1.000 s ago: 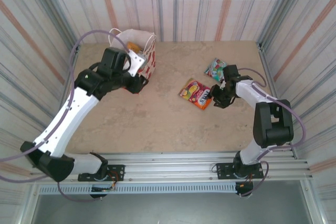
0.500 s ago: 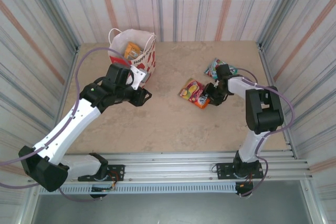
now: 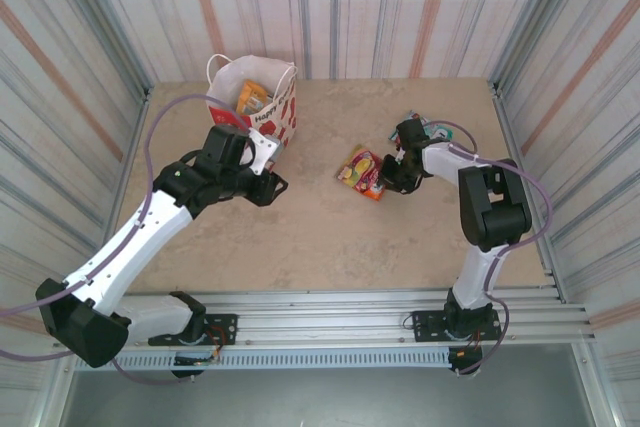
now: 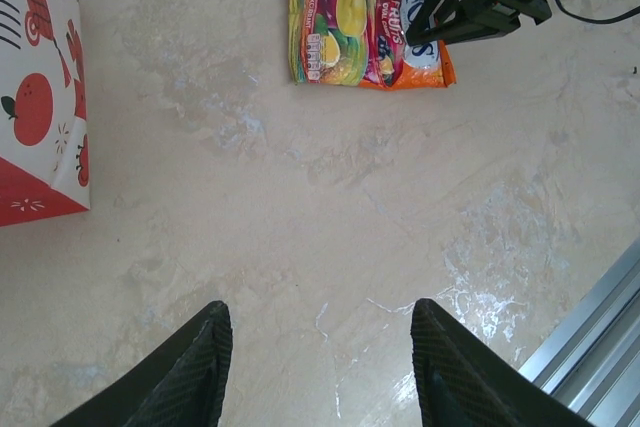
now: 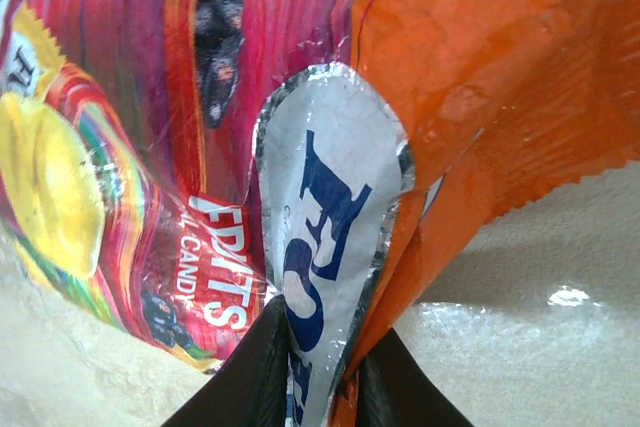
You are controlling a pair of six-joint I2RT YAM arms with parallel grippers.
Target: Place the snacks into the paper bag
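Observation:
The white paper bag [image 3: 278, 119] with red apple shapes stands upright at the back left, with an orange packet [image 3: 251, 97] showing inside; its corner [image 4: 40, 97] is in the left wrist view. A red-yellow snack packet [image 3: 358, 169] [image 4: 340, 22] [image 5: 110, 147] lies flat mid-table, with an orange right end. My right gripper [image 3: 392, 175] [image 5: 322, 335] is shut on this packet's orange, white-labelled end. A teal packet [image 3: 425, 125] peeks out behind the right arm. My left gripper [image 3: 268, 184] [image 4: 320, 309] hangs open over bare table, right of the bag.
Striped walls enclose the table on three sides. A metal rail [image 3: 330, 307] [image 4: 600, 337] runs along the near edge. Bare tabletop [image 3: 320, 237] lies between the two arms.
My left arm has drawn back from the bag's mouth, towards the table's middle. My right gripper has slid left onto the red-yellow packet's orange end, nudging the packet slightly left.

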